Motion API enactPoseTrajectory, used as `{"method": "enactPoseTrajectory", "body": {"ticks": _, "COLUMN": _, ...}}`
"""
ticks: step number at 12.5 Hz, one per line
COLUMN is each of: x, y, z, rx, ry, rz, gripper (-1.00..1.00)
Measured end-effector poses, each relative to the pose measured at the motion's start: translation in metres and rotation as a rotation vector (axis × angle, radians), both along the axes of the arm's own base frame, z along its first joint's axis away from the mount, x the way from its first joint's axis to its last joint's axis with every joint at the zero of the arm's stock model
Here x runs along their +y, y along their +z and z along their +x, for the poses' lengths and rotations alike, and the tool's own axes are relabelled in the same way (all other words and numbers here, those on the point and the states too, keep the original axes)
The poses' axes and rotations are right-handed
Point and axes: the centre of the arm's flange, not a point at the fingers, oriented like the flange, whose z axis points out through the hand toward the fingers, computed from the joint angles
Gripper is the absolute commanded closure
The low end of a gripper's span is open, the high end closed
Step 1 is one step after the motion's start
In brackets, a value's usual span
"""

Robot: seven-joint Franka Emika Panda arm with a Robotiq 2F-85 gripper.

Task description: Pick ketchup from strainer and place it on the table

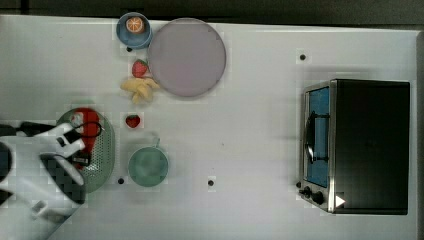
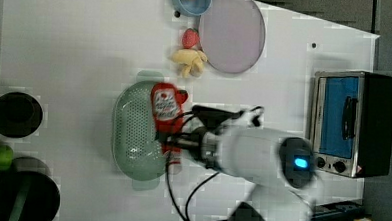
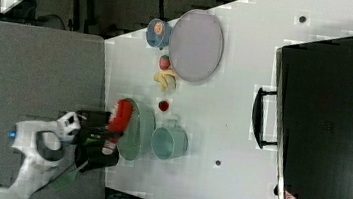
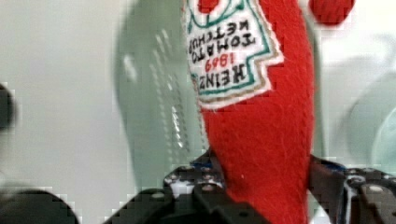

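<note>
Now | your tool (image 4: 261, 196) grips the ketchup (image 4: 261, 140) above the strainer (image 2: 135, 130) | white worktop (image 1: 250, 150) lies bare between cup (image 1: 148, 166) and oven (image 1: 357, 145) in the top view

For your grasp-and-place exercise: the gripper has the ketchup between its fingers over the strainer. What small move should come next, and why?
Probably carry it sideways toward bare table. The gripper is closed on the ketchup, which looks raised above the strainer in the right view, but it hangs over the basin with the cup nearby.
</note>
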Motion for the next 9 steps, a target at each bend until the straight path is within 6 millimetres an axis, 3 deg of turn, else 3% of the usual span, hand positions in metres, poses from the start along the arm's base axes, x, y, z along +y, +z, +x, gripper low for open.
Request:
{"method": "enactPoseTrajectory", "body": {"ticks": 2, "x": -0.009, "y": 0.065, "z": 0.012, "rx": -0.087, "ry": -0.010, "rz": -0.020, "gripper": -0.13}}
{"method": "enactPoseTrajectory", "body": {"ticks": 4, "x": -0.028, "y": 0.113, "z": 0.022, "rx": -0.109, "ry": -0.009, "rz": -0.056, "gripper": -0.13}}
{"method": "enactPoseTrajectory", "body": {"ticks": 6, "x": -0.054, "y": 0.135, "z": 0.038, "rx": -0.094, "ry": 0.022, "rz": -0.098, "gripper": -0.13}}
{"method": "enactPoseTrajectory", "body": {"ticks": 9, "x": -0.113, "y": 0.136, "z": 0.071, "rx": -0.045, "ry": 0.023, "rz": -0.127, "gripper": -0.13}}
